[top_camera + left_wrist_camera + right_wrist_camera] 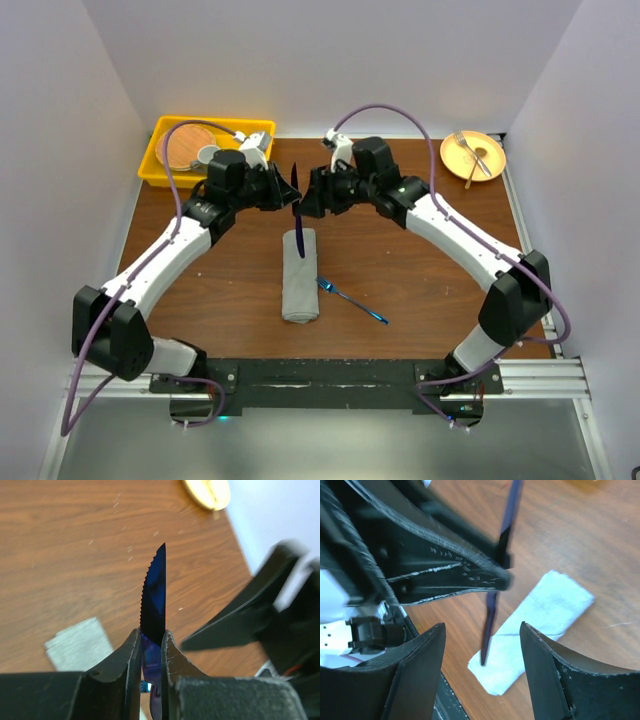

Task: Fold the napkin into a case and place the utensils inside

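Note:
The grey napkin (300, 275) lies folded as a narrow oblong case in the middle of the table, one short end toward the back. My left gripper (288, 192) is shut on the blue knife (297, 225) and holds it above the case's far end, handle hanging down toward the cloth. In the left wrist view the serrated blade (155, 595) sticks out from between the closed fingers (131, 652). My right gripper (308, 196) is open and empty, facing the left one. The blue fork (352, 300) lies on the table just right of the case.
A yellow tray (160, 165) at the back left holds a wooden plate and a grey cup. A yellow plate (473, 155) with other cutlery sits at the back right. White walls enclose the table on three sides.

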